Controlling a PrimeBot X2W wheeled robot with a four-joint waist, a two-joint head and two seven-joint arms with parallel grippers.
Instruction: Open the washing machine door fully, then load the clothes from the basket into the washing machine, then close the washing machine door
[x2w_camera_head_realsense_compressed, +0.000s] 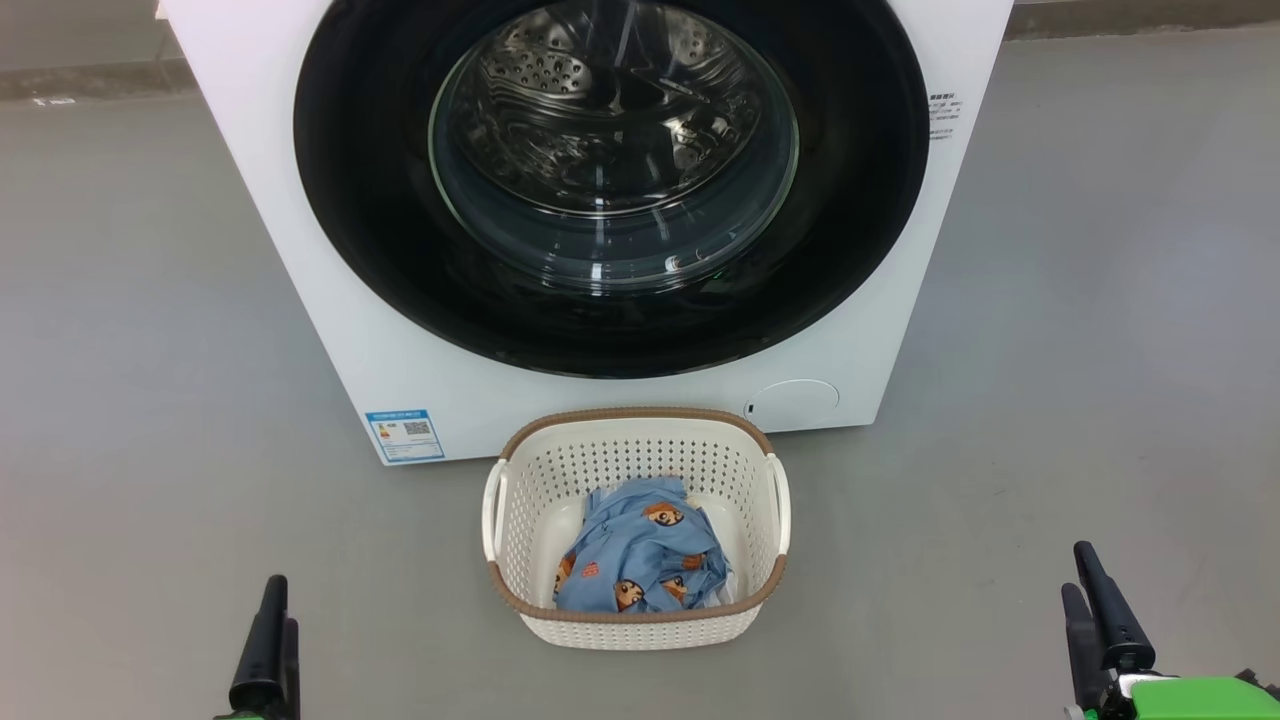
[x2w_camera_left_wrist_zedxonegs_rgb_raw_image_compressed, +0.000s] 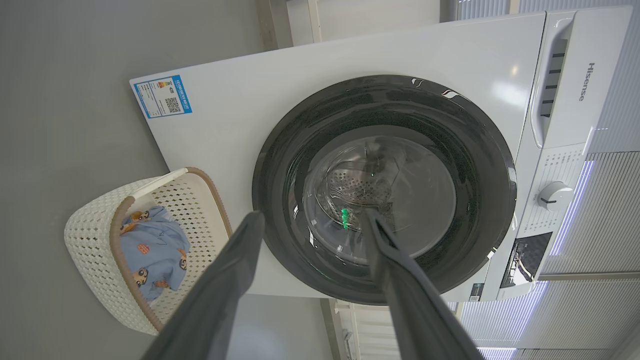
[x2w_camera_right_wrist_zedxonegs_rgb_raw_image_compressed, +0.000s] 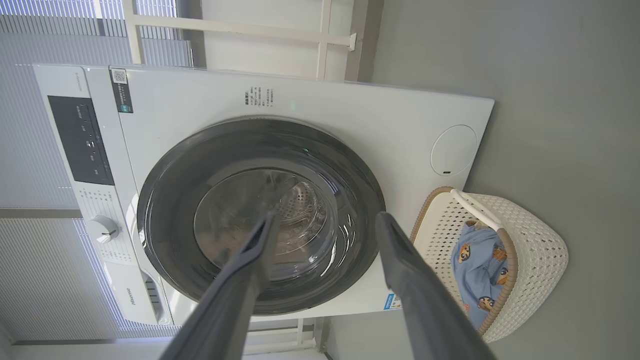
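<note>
The white washing machine (x2w_camera_head_realsense_compressed: 450, 400) stands straight ahead. Its round washing machine door (x2w_camera_head_realsense_compressed: 360, 200), with a black rim and a glass bowl, lies flat against the front, closed. On the floor just before it sits the cream basket (x2w_camera_head_realsense_compressed: 640, 412), holding light blue bear-print clothes (x2w_camera_head_realsense_compressed: 640, 550). My left gripper (x2w_camera_head_realsense_compressed: 280, 605) is low at the left and my right gripper (x2w_camera_head_realsense_compressed: 1077, 570) low at the right, both well back from basket and machine. In the wrist views the left gripper (x2w_camera_left_wrist_zedxonegs_rgb_raw_image_compressed: 312, 215) and the right gripper (x2w_camera_right_wrist_zedxonegs_rgb_raw_image_compressed: 327, 217) are open, with nothing between the fingers.
Grey floor (x2w_camera_head_realsense_compressed: 150, 350) stretches out on both sides of the basket. A blue energy sticker (x2w_camera_head_realsense_compressed: 404, 434) and a round service flap (x2w_camera_head_realsense_compressed: 795, 402) mark the machine's lower front. The control panel with a knob (x2w_camera_left_wrist_zedxonegs_rgb_raw_image_compressed: 554, 195) is at its top. Blinds (x2w_camera_right_wrist_zedxonegs_rgb_raw_image_compressed: 40, 280) hang behind it.
</note>
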